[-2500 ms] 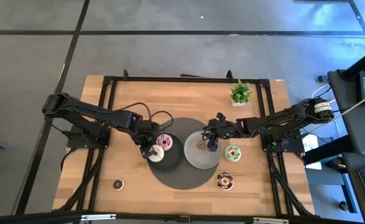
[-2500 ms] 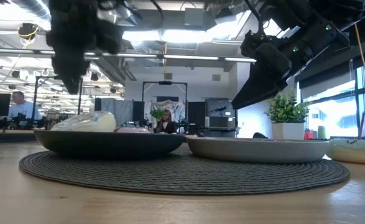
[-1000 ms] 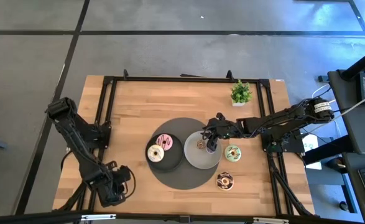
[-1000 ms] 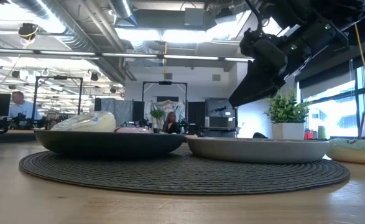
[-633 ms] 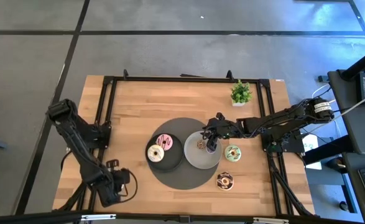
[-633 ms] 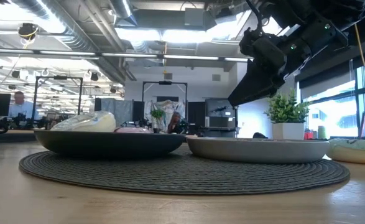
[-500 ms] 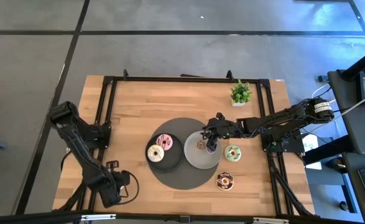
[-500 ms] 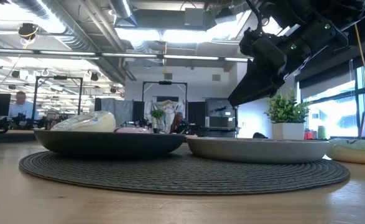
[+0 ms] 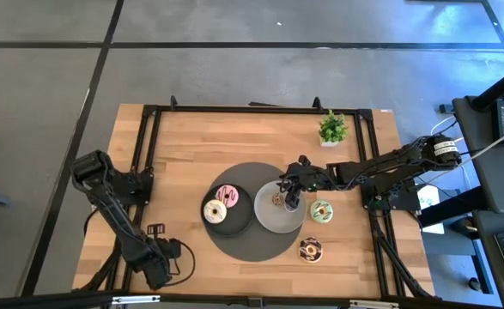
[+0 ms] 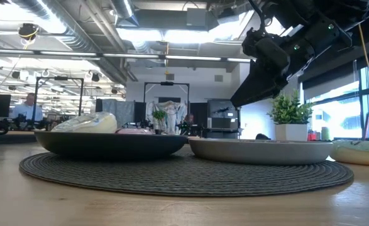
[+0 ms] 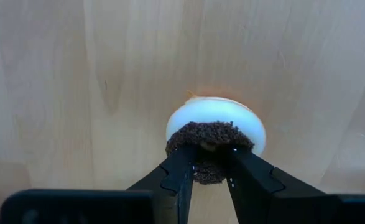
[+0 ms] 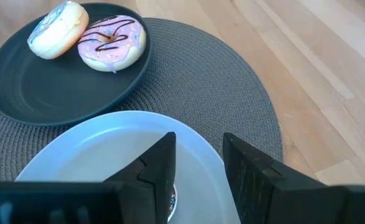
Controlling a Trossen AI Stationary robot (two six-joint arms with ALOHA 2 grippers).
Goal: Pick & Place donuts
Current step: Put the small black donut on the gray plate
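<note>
My left gripper (image 9: 160, 259) is at the table's near-left corner, shut on a small chocolate-iced donut (image 11: 214, 134) with a cream base; the gripper hides it in the high view. My right gripper (image 9: 288, 197) hovers open over the grey plate (image 9: 277, 221), above a tiny donut (image 9: 277, 198) lying there. A pink donut (image 9: 227, 195) and a cream donut (image 9: 215, 209) lie on the dark plate (image 9: 234, 225). A green-white donut (image 9: 321, 210) and a chocolate sprinkled donut (image 9: 310, 250) lie flat on the wood right of the mat. My left gripper holds the small donut's chocolate-iced top (image 11: 210, 140) pinched between its two fingers (image 11: 181, 167), coming from above and pointing down. The fingers cover the donut's near side. Whether it rests on the wood or is lifted off it, I cannot tell.
Both plates sit on a round dark woven mat (image 9: 252, 247) at the table's middle. A small potted plant (image 9: 332, 128) stands near the far right corner. Bare wood lies along the far and left sides. People show in the room beyond the table.
My left arm has swung from the dark plate, where it stood over two seconds ago, to the table's near-left corner; in the last second its gripper has stayed over the small donut there while the arm's elbow has shifted.
</note>
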